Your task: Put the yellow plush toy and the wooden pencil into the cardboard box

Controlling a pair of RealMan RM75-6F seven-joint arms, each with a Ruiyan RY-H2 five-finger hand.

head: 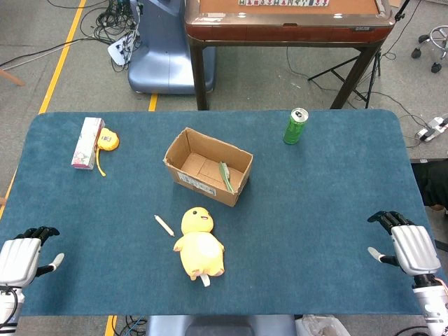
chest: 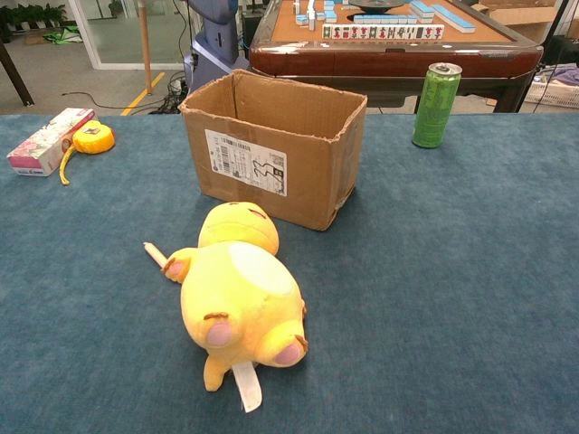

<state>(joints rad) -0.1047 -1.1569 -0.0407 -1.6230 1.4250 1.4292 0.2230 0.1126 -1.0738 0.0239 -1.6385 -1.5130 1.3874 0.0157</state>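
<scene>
The yellow plush toy (head: 199,245) (chest: 239,294) lies on its back on the blue table, just in front of the cardboard box (head: 207,165) (chest: 274,146). The box stands open-topped at mid-table, with a green object on its floor. A short wooden pencil (head: 164,225) (chest: 156,254) lies left of the toy's head. My left hand (head: 21,256) hovers above the table's near left corner, fingers apart and holding nothing. My right hand (head: 408,245) hovers above the near right edge, also holding nothing. Both hands are far from the toy and absent from the chest view.
A green drink can (head: 295,126) (chest: 435,105) stands behind and right of the box. A pink-white carton (head: 87,143) (chest: 49,141) and a yellow tape measure (head: 107,140) (chest: 91,138) lie at the far left. A brown mahjong table (head: 287,24) stands beyond the table.
</scene>
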